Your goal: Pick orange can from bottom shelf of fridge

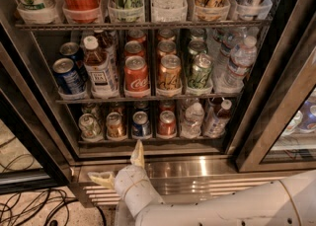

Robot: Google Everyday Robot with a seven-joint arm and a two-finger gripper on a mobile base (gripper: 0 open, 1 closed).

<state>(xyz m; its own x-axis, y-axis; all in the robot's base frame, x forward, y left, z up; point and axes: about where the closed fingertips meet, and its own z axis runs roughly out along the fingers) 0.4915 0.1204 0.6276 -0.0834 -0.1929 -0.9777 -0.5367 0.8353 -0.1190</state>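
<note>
The orange can (116, 126) is amber with a silver top. It stands in the second lane from the left on the bottom shelf (148, 141) of the fridge (256, 136), between a greenish can (89, 126) and a blue can (141, 125). A redder can (167, 124) stands right of the blue one. My gripper (119, 166) is open and empty, low in front of the fridge's steel base. One finger (138, 154) points up at the shelf edge below the blue can; the other (101, 179) points left.
Water and brown tea bottles (191, 119) fill the right lanes of the bottom shelf. The middle rack holds cans and bottles (137, 75). An open glass door (281, 121) stands at the left. Cables (29, 205) lie on the floor at the left.
</note>
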